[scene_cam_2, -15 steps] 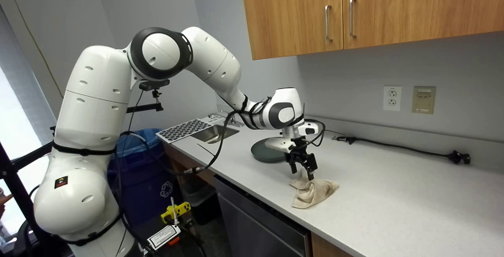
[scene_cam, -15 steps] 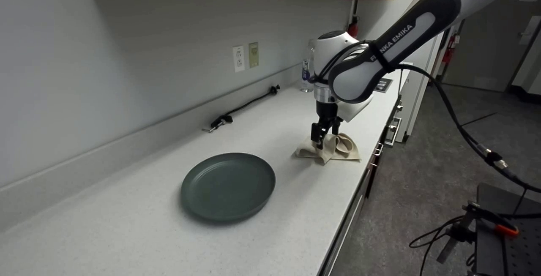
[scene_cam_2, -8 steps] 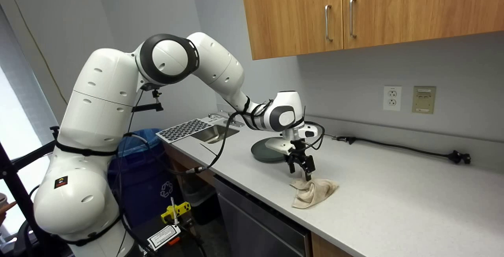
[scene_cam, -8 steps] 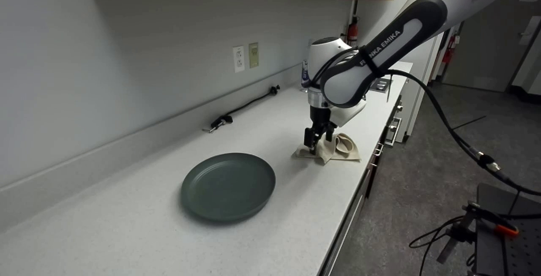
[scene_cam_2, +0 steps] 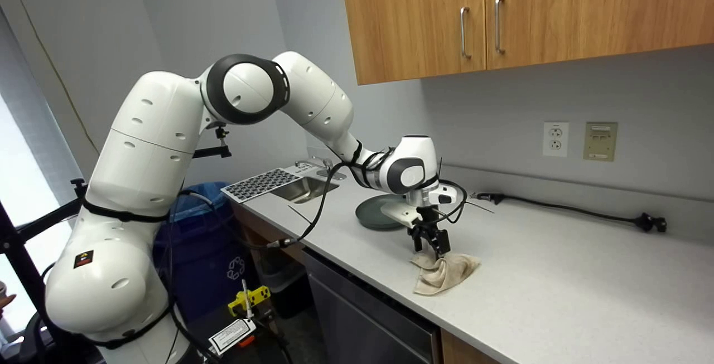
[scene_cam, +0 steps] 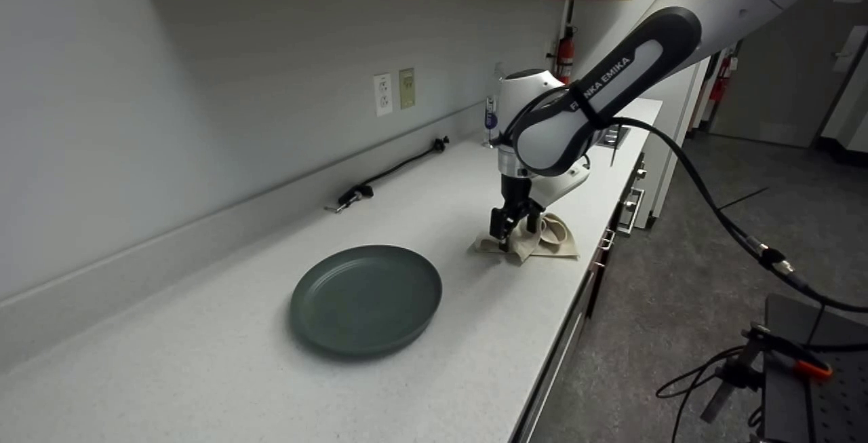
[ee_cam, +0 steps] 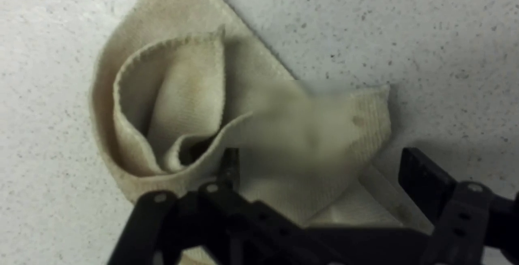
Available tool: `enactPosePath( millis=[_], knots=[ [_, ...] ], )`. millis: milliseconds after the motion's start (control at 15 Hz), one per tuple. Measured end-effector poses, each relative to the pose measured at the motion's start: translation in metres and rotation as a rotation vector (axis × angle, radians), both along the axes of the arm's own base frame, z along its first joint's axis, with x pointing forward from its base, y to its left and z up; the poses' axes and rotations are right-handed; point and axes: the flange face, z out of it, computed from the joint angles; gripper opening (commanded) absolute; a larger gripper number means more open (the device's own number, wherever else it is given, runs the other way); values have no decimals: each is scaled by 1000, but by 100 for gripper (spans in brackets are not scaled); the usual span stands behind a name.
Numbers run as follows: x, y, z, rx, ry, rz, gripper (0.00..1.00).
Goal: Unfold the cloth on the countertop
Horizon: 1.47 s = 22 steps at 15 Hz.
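Right over the small, thin beige fabric cloth [scene_cam_2: 446,272], the black two-fingered gripper [ee_cam: 320,151] was held released
And the cloth was seen there, bunched on the long, white, speckled countertop [scene_cam_2: 569,280], one edge curled up into a loose loop, faint darker blotches shown on the weave! The jaws were spread wide: in the wrist view, a fold of fabric was framed between them, though whether the fabric was touched could not be told. In both exterior views, the dark grey-green round plate [scene_cam: 366,300] was seen set apart from the cloth, and a thin black rod [scene_cam_2: 566,205] with thick ends was laid near the plain grey wall [scene_cam_2: 502,113]
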Motion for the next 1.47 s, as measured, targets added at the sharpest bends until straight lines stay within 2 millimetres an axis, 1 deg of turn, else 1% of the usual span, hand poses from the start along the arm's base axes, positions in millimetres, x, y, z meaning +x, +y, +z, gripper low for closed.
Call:
enactPosePath(
  millis=[133, 267, 333, 467, 667, 733, 1000, 1133, 1267, 1467],
  knots=[
    [0, -4, 0, 2, 0, -9, 67],
    [0, -7, 0, 2, 0, -14, 53],
    [0, -8, 0, 2, -1, -16, 44],
    [0, -9, 0, 3, -1, -20, 30],
    [0, -11, 1, 5, -3, -25, 6],
    [0, -11, 1, 5, -4, -26, 1],
    [0, -9, 4, 11, 6, -30, 1],
    [-4, -7, 7, 24, 42, -40, 1],
    [-8, -7, 15, 24, 77, -44, 1],
    [-11, -19, 34, -7, 101, -66, 1]
  ],
)
